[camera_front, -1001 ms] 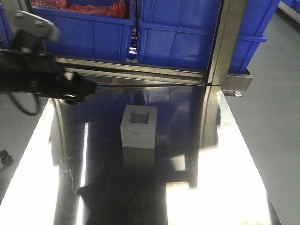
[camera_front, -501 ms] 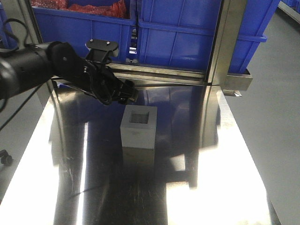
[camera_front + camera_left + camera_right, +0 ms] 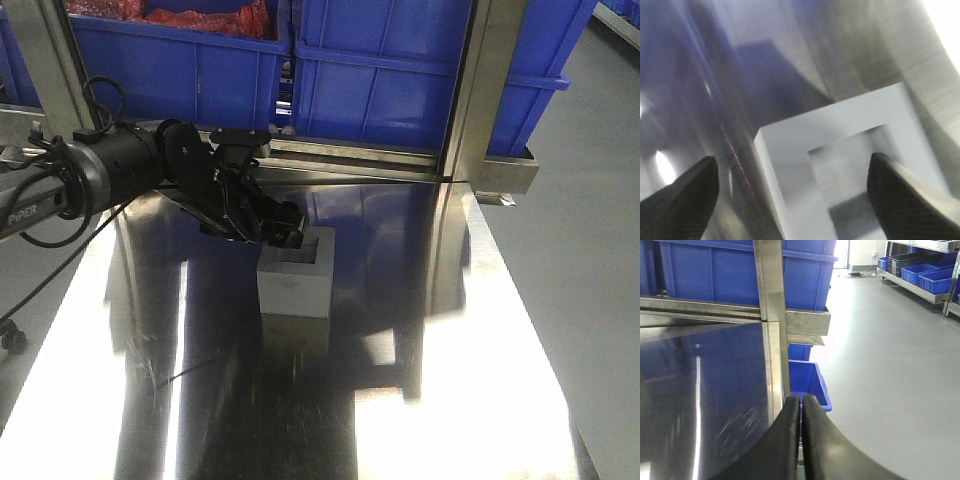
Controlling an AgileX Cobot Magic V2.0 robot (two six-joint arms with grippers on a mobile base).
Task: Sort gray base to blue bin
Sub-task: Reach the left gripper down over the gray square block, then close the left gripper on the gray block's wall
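The gray base stands on the steel table, its recessed window facing up. My left gripper is open at the block's far top edge. In the left wrist view the gray base lies between and below the two dark fingertips, which do not touch it. My right gripper is shut and empty over the table's right edge. A blue bin stands on the floor just beyond that edge. Two more blue bins stand on the rack behind the table.
The back left bin holds red items. A steel upright post stands at the table's back right, with a bracket sticking out. Open grey floor lies to the right. Shelves with bins stand far off.
My left arm has swung in from the far left to the right and down. Its open gripper has come onto the gray base's top. The block has not moved.
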